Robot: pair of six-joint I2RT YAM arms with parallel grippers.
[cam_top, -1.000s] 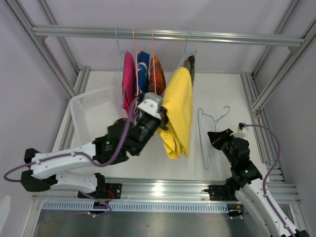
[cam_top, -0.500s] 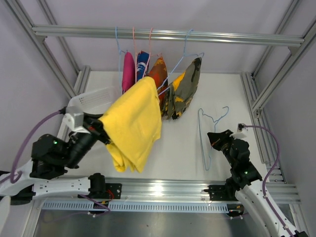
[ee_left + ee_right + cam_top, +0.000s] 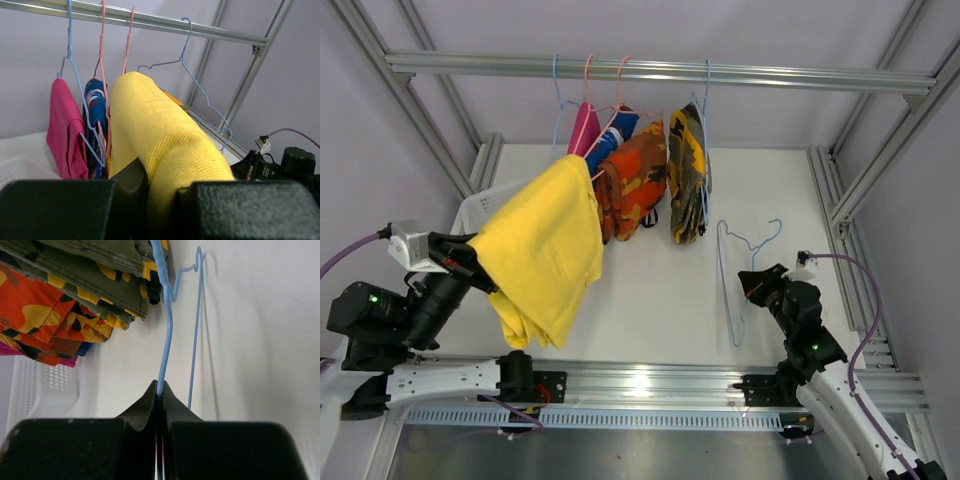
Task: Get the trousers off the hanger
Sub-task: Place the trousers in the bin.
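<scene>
My left gripper [image 3: 470, 268] is shut on the plain yellow trousers [image 3: 542, 250] and holds them up at the left, over the basket; the cloth fills its jaws in the left wrist view [image 3: 165, 140]. On the rail [image 3: 770, 75] hang the magenta pair [image 3: 582, 128], the blue-and-white pair [image 3: 622, 124], the orange camouflage pair [image 3: 635, 180] and the yellow-and-dark camouflage pair [image 3: 688, 175]. My right gripper [image 3: 752, 285] is shut on the wire of a bare blue hanger [image 3: 745, 265], low over the table; the wire also shows in the right wrist view [image 3: 167, 330].
A white basket [image 3: 480, 205] stands at the left, partly hidden behind the yellow cloth; it also shows in the right wrist view [image 3: 45, 385]. Slanted frame posts [image 3: 880, 150] flank the table on both sides.
My left arm has swung left and back with the yellow trousers, pulling them away from the hangers. The remaining pairs have swung on the rail. The right arm has barely moved.
</scene>
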